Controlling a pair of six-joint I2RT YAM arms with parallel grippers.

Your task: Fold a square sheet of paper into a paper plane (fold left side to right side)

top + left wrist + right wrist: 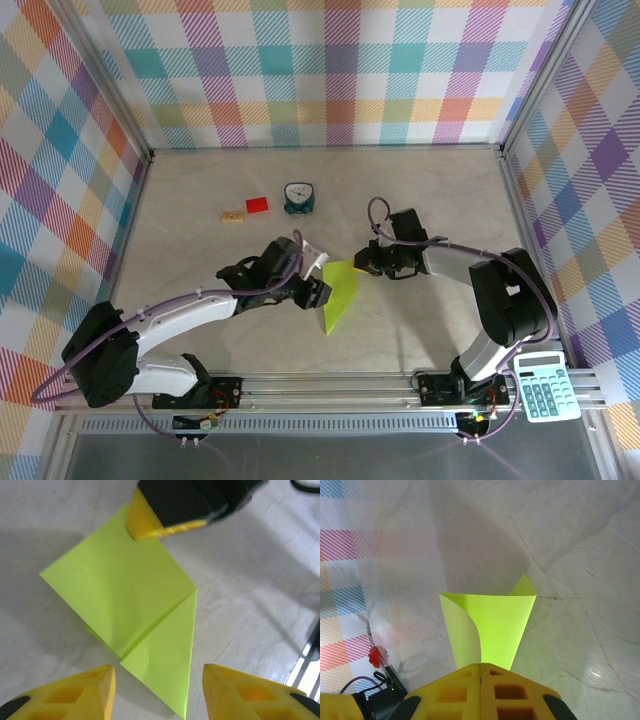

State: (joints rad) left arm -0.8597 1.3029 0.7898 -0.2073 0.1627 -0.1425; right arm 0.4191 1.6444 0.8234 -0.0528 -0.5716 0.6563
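The sheet of paper [340, 290] lay near the middle of the tabletop [200, 220], between the two arms. It was already creased into a pointed shape, with its narrow tip toward the arms' bases. From the left wrist view a flap lay over the lower layer along a straight diagonal edge [157, 625].

To do this fold well, I judged that the raised edge should be carried across until it sat square on the opposite edge. The flat part would need pinning so the point did not swing, and only then should the crease be pressed down along its whole length. Thin paper like this looked likely to buckle or skid if it was dragged.

The right tool [365, 262] was clenched on the far corner of the paper. Its wrist view showed the edge curling up off the tabletop into the closed fingers [470, 680]. The left tool [318, 290] stood released, its fingers [85, 690] spread to either side of the near tip. It hovered well above the paper and held nothing.

A small clock [298, 196] and a red block [257, 204] sat close together, farther back.
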